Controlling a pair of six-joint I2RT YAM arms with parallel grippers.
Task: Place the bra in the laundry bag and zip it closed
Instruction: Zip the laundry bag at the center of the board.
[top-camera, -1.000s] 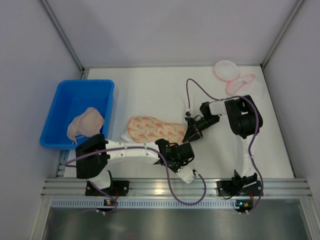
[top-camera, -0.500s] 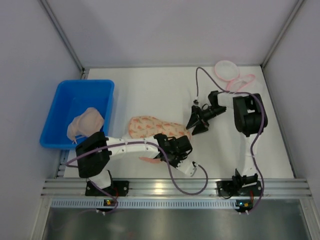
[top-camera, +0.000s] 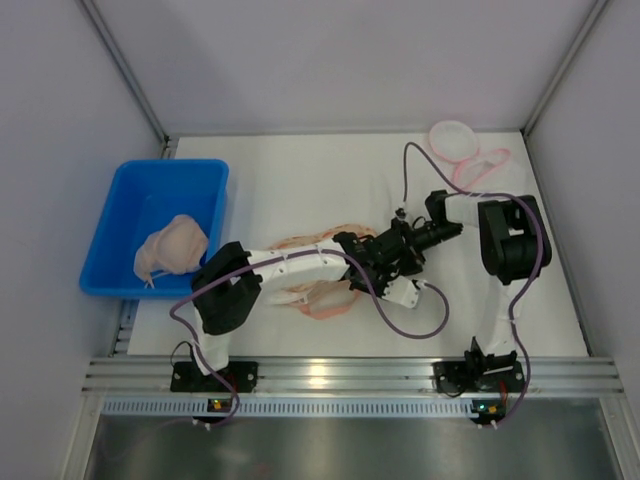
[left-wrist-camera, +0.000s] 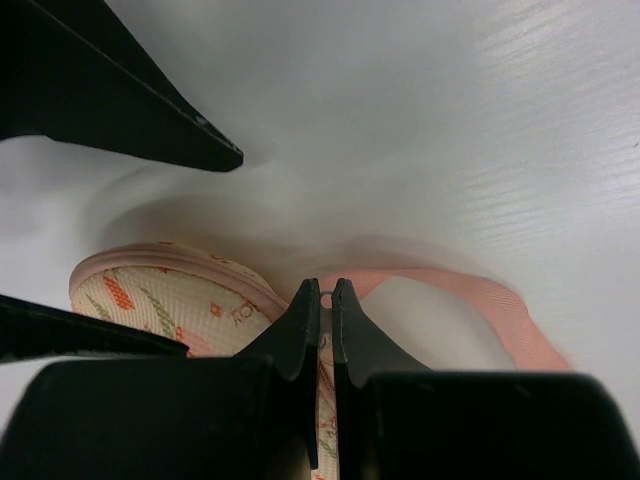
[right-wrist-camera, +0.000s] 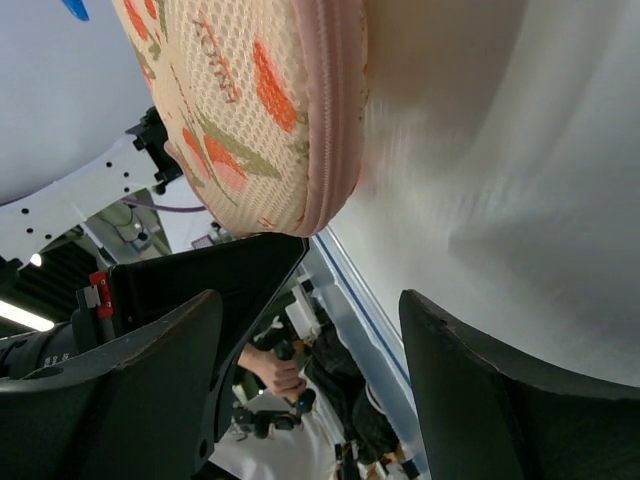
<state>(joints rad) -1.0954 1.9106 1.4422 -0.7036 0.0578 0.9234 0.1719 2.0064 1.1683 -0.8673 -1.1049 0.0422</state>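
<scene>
I find the laundry bag (top-camera: 325, 300), orange-and-green printed mesh edged in pink zipper tape (left-wrist-camera: 505, 318), lying on the white table (top-camera: 300, 180) near its front centre, just ahead of the two arm bases. Its contents are not visible to me, so I cannot tell whether a bra is inside.

The left gripper (left-wrist-camera: 326, 292) is at the bag's edge. Its jaws are clenched on the small metal zipper pull (left-wrist-camera: 326, 300), with the pink tape looping away to the right of the pinch and the printed mesh to the left.

The right gripper (right-wrist-camera: 310, 300) sits just beside the left one, at the bag's right end. Its jaws stand released, wide apart, with nothing between them. In its own camera the bag's rounded, pink-trimmed end hangs beyond the fingertips, apart from both fingers (right-wrist-camera: 130, 390). From the left wrist camera, those same two dark fingers both come in from the left, one above the bag and one in front of its left end.

Further out, a blue bin (top-camera: 205, 175) stands at the table's left edge, well apart from the bag, and holds a beige garment (top-camera: 172, 245), bunched and cup-shaped. At the far right corner lie two white, pink-rimmed pouches (top-camera: 455, 138), touching one another.
</scene>
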